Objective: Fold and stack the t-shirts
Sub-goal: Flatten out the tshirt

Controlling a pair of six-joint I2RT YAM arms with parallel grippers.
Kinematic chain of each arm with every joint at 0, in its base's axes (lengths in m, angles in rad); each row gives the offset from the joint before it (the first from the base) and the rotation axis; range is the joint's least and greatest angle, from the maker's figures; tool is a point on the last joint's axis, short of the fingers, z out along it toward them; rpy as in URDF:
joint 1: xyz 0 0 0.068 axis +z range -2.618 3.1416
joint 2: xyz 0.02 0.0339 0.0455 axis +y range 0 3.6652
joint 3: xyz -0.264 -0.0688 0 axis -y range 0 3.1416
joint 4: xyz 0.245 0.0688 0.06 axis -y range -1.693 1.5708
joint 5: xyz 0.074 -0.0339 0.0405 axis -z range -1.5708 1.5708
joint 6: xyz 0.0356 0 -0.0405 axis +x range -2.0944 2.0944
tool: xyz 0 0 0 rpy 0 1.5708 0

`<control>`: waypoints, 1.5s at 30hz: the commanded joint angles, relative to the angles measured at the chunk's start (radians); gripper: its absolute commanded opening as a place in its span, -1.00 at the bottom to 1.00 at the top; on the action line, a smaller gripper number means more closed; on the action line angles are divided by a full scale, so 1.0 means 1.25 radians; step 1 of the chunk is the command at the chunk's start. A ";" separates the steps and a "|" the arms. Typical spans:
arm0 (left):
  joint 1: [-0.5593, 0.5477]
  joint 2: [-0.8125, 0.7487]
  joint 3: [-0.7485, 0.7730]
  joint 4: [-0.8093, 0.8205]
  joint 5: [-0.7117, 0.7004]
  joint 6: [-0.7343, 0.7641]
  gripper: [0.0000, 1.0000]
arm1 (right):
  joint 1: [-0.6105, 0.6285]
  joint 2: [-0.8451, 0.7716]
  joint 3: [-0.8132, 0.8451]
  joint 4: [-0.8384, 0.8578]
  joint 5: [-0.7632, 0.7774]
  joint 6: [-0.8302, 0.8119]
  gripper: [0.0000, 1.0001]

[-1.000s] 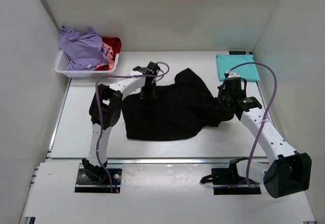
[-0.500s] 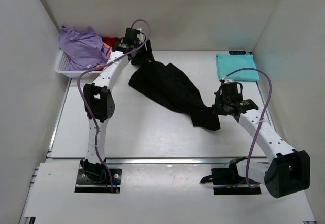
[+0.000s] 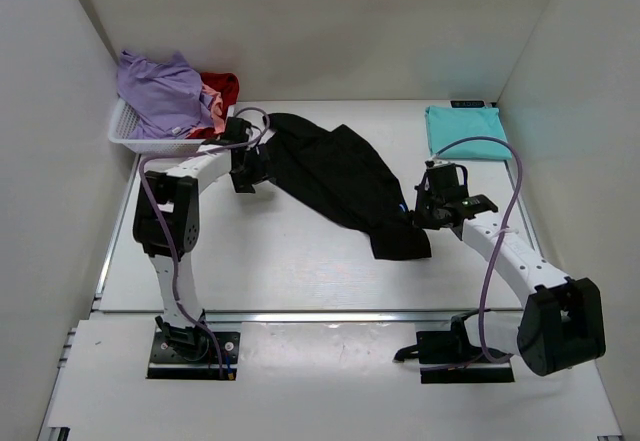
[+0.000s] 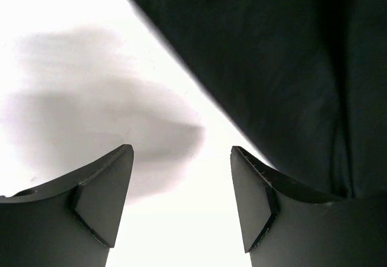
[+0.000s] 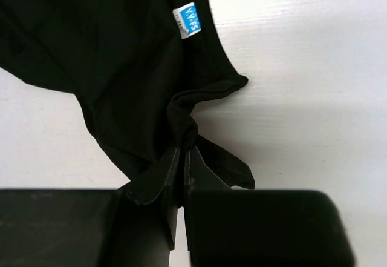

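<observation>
Black short-sleeved cloth t-shirt (image 3: 340, 176) lies mid-table as a bunched, wrinkled band, long axis running far-left to near-right. Right gripper (image 5: 181, 158) sits at the near-right end, fingers pressed together on a pinch of cloth near the small blue label (image 5: 189, 20). Left gripper (image 4: 181, 176) is just beside the far-left end, fingers spread, nothing between them. Left arm is nearer the free end, so that regrasp likely falls to it
</observation>
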 commanded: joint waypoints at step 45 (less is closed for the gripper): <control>0.037 -0.031 0.265 -0.212 0.232 -0.061 0.28 | -0.171 -0.255 0.061 0.027 -0.174 -0.032 -1.00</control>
